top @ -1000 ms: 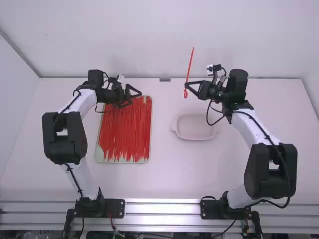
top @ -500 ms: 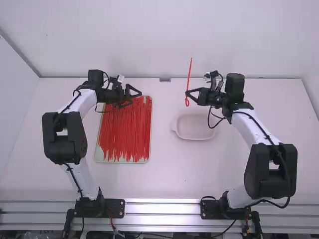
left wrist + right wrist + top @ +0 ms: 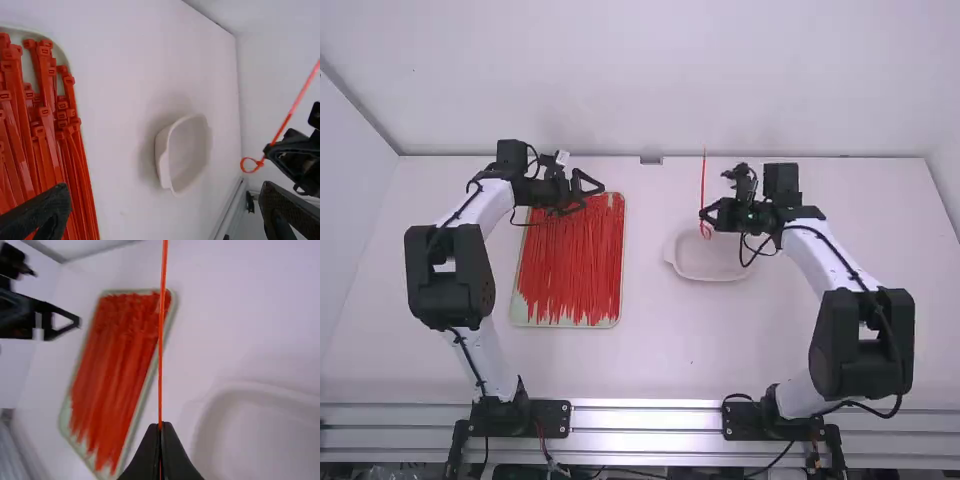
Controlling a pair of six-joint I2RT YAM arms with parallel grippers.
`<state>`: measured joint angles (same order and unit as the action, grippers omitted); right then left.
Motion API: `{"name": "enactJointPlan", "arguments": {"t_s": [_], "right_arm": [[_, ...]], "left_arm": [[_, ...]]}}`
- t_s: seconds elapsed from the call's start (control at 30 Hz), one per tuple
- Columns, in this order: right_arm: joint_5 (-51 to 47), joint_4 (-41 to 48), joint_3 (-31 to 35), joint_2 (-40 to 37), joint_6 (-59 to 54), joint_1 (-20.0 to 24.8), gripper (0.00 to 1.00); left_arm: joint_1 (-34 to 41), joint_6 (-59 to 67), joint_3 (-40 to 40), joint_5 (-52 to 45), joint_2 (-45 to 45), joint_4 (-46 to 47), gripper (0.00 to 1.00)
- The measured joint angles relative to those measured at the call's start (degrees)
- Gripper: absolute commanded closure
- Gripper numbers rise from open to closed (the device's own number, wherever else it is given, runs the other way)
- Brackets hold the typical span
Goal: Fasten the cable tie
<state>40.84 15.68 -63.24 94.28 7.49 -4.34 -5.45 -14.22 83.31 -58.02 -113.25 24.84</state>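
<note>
2 black fingers (image 3: 150, 456) of the right gripper (image 3: 710, 215) are pressing fully together, pinching the red cable tie (image 3: 702, 185) just above its small closed loop (image 3: 249, 164). In the high view the tie's long tail is standing nearly upright, pointing toward 12 o'clock. The loop is hanging at the 6 o'clock end, over the far rim of the white bowl (image 3: 672, 256), at about 11 o'clock on that bowl. The bowl is sitting on the white table (image 3: 650, 340).

The left gripper (image 3: 592, 190) is holding its jaws spread wide and is gripping nothing; its 2 fingers (image 3: 42, 212) are standing well apart in the left wrist view. It is hovering over the 12 o'clock end of the tray (image 3: 514, 305), well above the heads of the loose red ties (image 3: 570, 262). Those ties are lying packed side by side, running from 12 to 6 o'clock. The tray is lying at 9 o'clock from the bowl, apart from it. The 2 grippers are facing each other across the gap, the left one at 9 o'clock of the right.
</note>
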Motion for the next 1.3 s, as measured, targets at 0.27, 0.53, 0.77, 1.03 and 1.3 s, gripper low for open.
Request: {"name": "enactJointPlan", "arguments": {"t_s": [0.27,0.53,0.77,1.03,1.3], "right_arm": [[-16.9,-3.2,4.2,0.0,1.0,-6.3,1.0],[-25.2,-14.0,13.7,0.0,3.8,-6.9,1.0],[-25.9,-21.8,20.7,0.0,5.6,-3.7,1.0],[-22.8,-27.1,24.8,0.0,6.1,-1.3,0.94],[-21.6,-28.8,24.8,0.0,6.1,-1.5,0.63]], "left_arm": [[0.0,0.0,0.0,0.0,0.0,-0.2,0.01],[0.0,0.0,0.0,0.0,0.0,-0.2,0.01],[0.0,0.2,0.0,0.0,0.0,-0.2,0.01],[0.0,0.2,0.0,0.0,0.0,-0.4,0.01],[0.0,0.2,0.0,0.0,0.0,-0.5,0.01]]}}
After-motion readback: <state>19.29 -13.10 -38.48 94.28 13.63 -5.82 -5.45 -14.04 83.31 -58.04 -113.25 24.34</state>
